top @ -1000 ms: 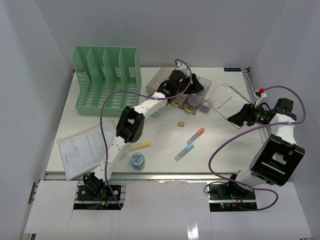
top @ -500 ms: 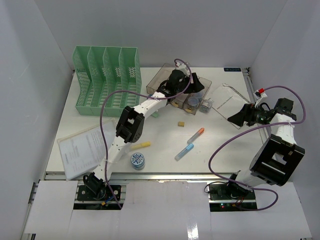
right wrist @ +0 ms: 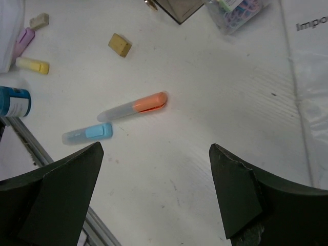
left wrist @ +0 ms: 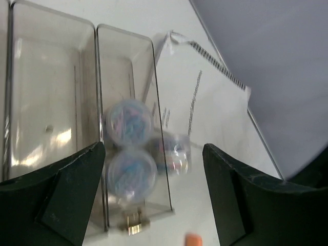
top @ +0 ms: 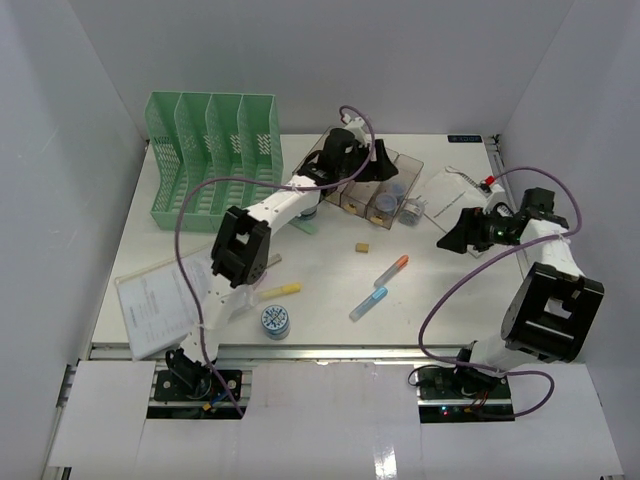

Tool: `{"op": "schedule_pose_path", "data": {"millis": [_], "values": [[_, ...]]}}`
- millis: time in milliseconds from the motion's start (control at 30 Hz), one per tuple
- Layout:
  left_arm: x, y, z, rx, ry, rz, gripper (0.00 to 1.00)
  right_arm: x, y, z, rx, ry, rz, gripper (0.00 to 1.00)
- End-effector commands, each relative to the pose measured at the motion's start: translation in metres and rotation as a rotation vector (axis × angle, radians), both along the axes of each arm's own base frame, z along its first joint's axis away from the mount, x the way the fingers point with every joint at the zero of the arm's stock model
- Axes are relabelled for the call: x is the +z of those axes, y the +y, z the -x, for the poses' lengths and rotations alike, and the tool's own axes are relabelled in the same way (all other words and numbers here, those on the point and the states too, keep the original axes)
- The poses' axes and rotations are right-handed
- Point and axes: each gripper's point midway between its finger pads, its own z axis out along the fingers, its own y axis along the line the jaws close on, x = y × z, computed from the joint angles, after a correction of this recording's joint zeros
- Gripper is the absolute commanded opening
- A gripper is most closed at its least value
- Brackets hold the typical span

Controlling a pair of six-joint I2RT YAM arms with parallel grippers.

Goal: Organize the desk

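The white desk [top: 455, 300] carries loose stationery. My left gripper [top: 378, 163] hovers open over the right end of the clear tray [top: 345, 150], holding nothing. In the left wrist view the gripper [left wrist: 154, 197] looks down on two round lidded tubs [left wrist: 131, 171] lying in the tray's last compartment [left wrist: 119, 56]. A third tub [left wrist: 174, 152] stands just outside it. My right gripper [top: 452, 234] hangs open and empty above the desk's right side. In the right wrist view the gripper [right wrist: 154, 197] sits just short of an orange marker [right wrist: 136, 106] and a blue marker [right wrist: 88, 134].
A green file rack [top: 213, 160] stands at the back left. A sleeved sheet [top: 160, 300] overhangs the front left edge. A spiral notebook [top: 452, 195] lies at the back right. A tan eraser [top: 364, 247], yellow marker [top: 281, 291] and blue jar [top: 275, 321] lie mid-desk.
My left gripper's jaws have spread wider and that arm has drawn back over the tray. My right arm has swung left, toward the markers.
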Motion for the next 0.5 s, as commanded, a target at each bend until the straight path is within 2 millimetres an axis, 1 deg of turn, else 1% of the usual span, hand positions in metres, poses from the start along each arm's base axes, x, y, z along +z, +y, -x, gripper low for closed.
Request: {"op": "schedule_pose_path", "data": {"millis": [0,67,133,200,233,267,300,333,367,400,433,467], "values": [[0.090,0.055,0.068,-0.078,-0.178,-0.024,0.94,0.015,0.012,-0.043,-0.129,0.048,0.021,0.90],[0.108,0.082,0.099,-0.070,-0.231,-0.035,0.96,0.015,0.020,-0.058,-0.191,0.098,0.002,0.90],[0.107,0.108,0.124,-0.049,-0.263,-0.069,0.97,0.020,0.029,-0.073,-0.244,0.135,-0.055,0.90],[0.107,0.136,0.147,-0.018,-0.309,-0.098,0.98,0.020,0.036,-0.086,-0.275,0.153,-0.082,0.91],[0.101,0.150,0.158,0.001,-0.323,-0.118,0.98,0.018,0.038,-0.092,-0.289,0.162,-0.093,0.92],[0.087,0.164,0.166,0.025,-0.320,-0.147,0.98,0.015,0.038,-0.098,-0.305,0.173,-0.100,0.92],[0.083,0.177,0.176,0.047,-0.337,-0.162,0.98,0.011,0.037,-0.104,-0.321,0.184,-0.107,0.93],[0.088,0.190,0.186,0.067,-0.371,-0.164,0.98,0.008,0.036,-0.108,-0.337,0.195,-0.112,0.93],[0.085,0.202,0.194,0.087,-0.393,-0.182,0.98,0.004,0.036,-0.113,-0.350,0.210,-0.121,0.94],[0.074,0.213,0.200,0.105,-0.402,-0.214,0.98,-0.001,0.037,-0.117,-0.361,0.226,-0.130,0.95],[0.058,0.223,0.203,0.120,-0.396,-0.261,0.98,-0.006,0.037,-0.122,-0.371,0.239,-0.137,0.96],[0.055,0.230,0.206,0.132,-0.403,-0.281,0.98,-0.010,0.036,-0.125,-0.384,0.243,-0.132,0.96]]}}
